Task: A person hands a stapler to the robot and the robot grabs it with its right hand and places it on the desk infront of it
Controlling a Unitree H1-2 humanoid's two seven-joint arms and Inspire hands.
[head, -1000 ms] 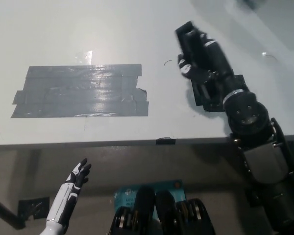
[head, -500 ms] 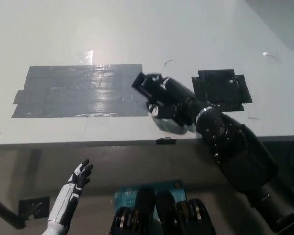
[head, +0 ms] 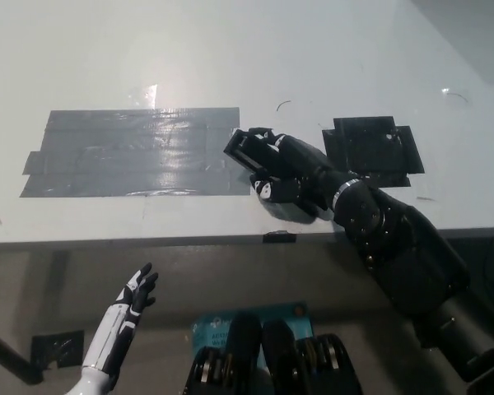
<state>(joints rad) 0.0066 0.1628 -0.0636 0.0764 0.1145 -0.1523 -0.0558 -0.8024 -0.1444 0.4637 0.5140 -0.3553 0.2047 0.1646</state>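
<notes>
Clearly shifted: right robot hand closed around stapler.

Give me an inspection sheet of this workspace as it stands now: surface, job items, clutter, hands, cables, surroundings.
Surface: white desk, front edge running across the picture.
Job's things: stapler, black, held in the right hand low over the desk near its front edge; whether it touches the desk cannot be told.
Clutter: grey tape patch stuck flat on the desk, left of the stapler; black tape patch further right; a small black tab on the desk's front edge.
Hands: right hand shut on the stapler; left hand open, resting below the desk edge at lower left.
Cables: nothing seen.
Surroundings: floor below the desk; blue board beside the robot's body.
</notes>
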